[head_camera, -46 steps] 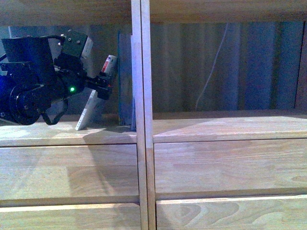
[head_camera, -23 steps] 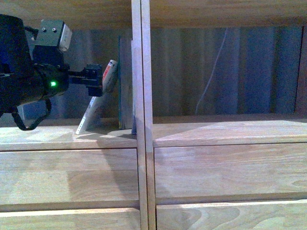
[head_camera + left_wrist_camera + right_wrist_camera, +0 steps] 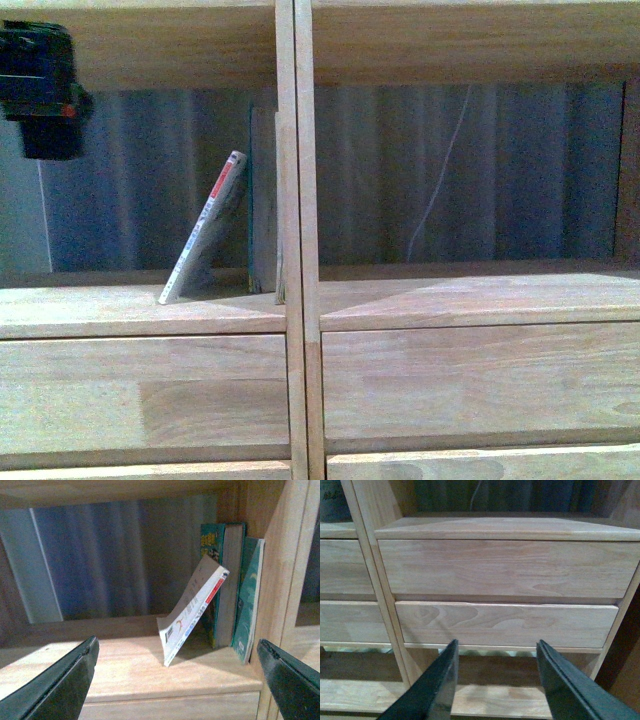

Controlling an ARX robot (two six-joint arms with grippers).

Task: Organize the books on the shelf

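Left wrist view: the left gripper (image 3: 177,680), jaws wide apart and empty, faces the white paperback (image 3: 192,607) leaning against the teal book (image 3: 222,580) by the shelf (image 3: 280,570) divider, nearer than the open right gripper (image 3: 495,680).

The shelf (image 3: 298,250) is pale, smooth, matt wood (grain clearly visible); the leaning book (image 3: 192,609) has a glossy paper cover.
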